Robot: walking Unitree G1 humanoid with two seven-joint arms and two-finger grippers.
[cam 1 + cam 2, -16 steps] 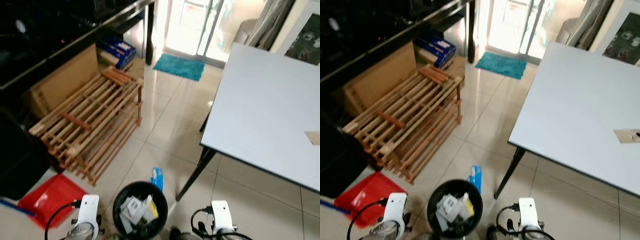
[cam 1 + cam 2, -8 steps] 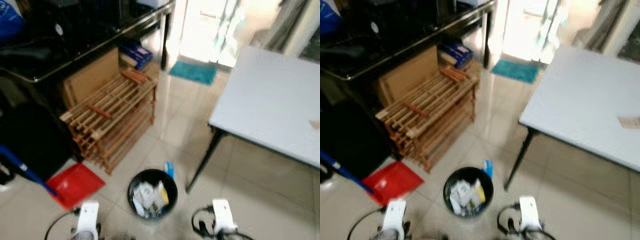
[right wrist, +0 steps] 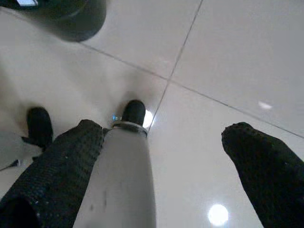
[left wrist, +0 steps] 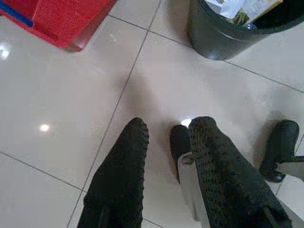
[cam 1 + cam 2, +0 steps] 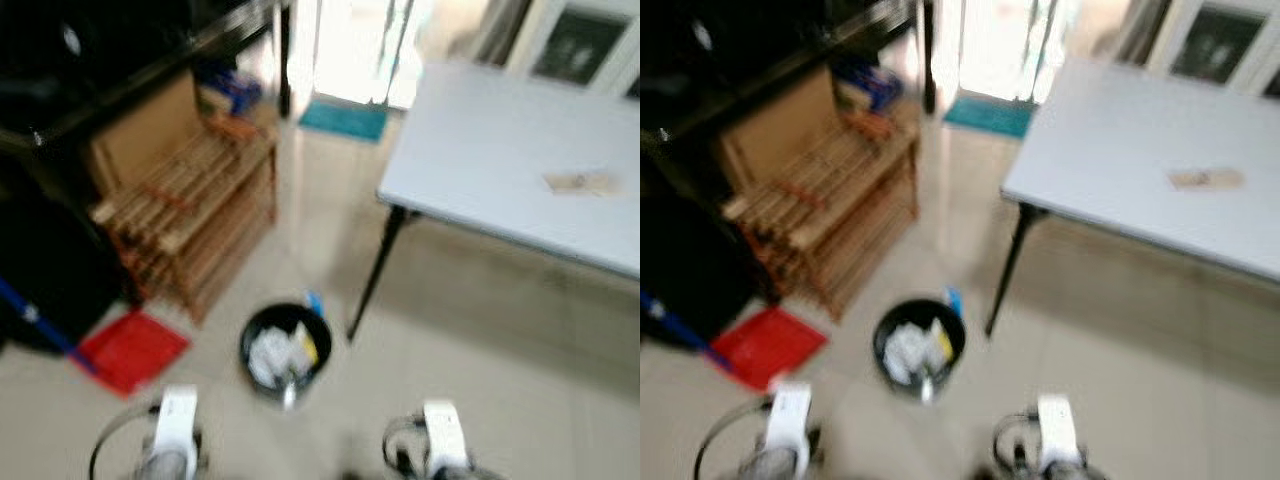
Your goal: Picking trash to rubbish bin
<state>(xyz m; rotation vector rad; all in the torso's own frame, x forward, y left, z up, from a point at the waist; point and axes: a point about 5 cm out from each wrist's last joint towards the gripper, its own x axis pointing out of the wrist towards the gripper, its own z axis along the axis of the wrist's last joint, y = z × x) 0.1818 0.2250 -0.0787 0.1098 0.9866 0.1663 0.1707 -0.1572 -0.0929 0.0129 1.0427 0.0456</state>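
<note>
The left gripper (image 4: 164,137) hangs low over the pale floor tiles (image 4: 61,109), its two black fingers (image 4: 126,166) a narrow gap apart with nothing between them. The right gripper (image 3: 164,142) also points down at the tiles, its fingers (image 3: 66,156) spread wide and empty. In both wrist views the robot's own leg and dark foot show beyond the fingers.

From the head camera, which is blurred, both wrists sit at the bottom edge: the left at about 7 o'clock, the right at about 5 o'clock. The round black rubbish bin (image 5: 286,349) stands on the floor just ahead of them and between, slightly toward the left wrist, at about 6 o'clock of the picture's centre. White and yellow trash (image 5: 272,352) lies inside it. A small blue item (image 5: 315,302) lies on the floor touching or just beside the bin's far rim, at its 1 o'clock.

A red dustpan (image 5: 131,348) with a blue handle lies at the bin's 9 o'clock, near but apart from it. A wooden slatted rack (image 5: 190,215) stands at the bin's 11 o'clock, against cardboard and a dark counter. The grey table (image 5: 510,160) spreads from 1 to 3 o'clock; its near corner and black leg (image 5: 372,275) come down close to the bin's right side, leaving a narrow strip of floor. A small flat tan piece (image 5: 580,183) lies on the tabletop. Open tile runs between rack and table toward a teal mat (image 5: 343,119) at 12 o'clock, and wide open floor lies under the table's near edge at 4 o'clock.
</note>
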